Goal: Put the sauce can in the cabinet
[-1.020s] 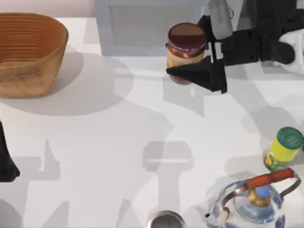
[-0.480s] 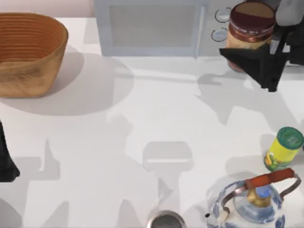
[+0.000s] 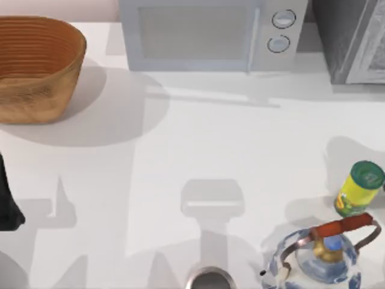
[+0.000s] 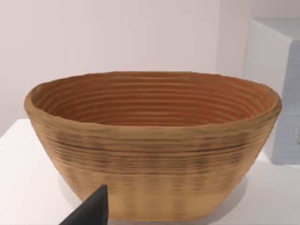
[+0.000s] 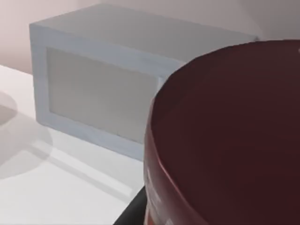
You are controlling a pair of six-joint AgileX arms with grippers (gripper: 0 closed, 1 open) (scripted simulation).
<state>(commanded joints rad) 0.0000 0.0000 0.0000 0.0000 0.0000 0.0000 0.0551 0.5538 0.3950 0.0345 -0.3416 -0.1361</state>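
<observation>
You have one sauce can [image 5: 225,140] close before the right wrist camera; grip unclear. One cabinet [image 3: 352,39] at 1 o'clock, one microwave [image 3: 207,33] at 12.

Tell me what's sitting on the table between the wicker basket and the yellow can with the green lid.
Nothing stands there. In the top view, the stretch from the basket to the yellow can is bare white table, crossed by shadows.

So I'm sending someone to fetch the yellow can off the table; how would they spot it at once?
Start at the microwave along the table's back edge, then go to the near right corner, where a blue-and-white kettle stands. The yellow can stands upright just behind that kettle, apart from it: small, round, with a green lid.
</observation>
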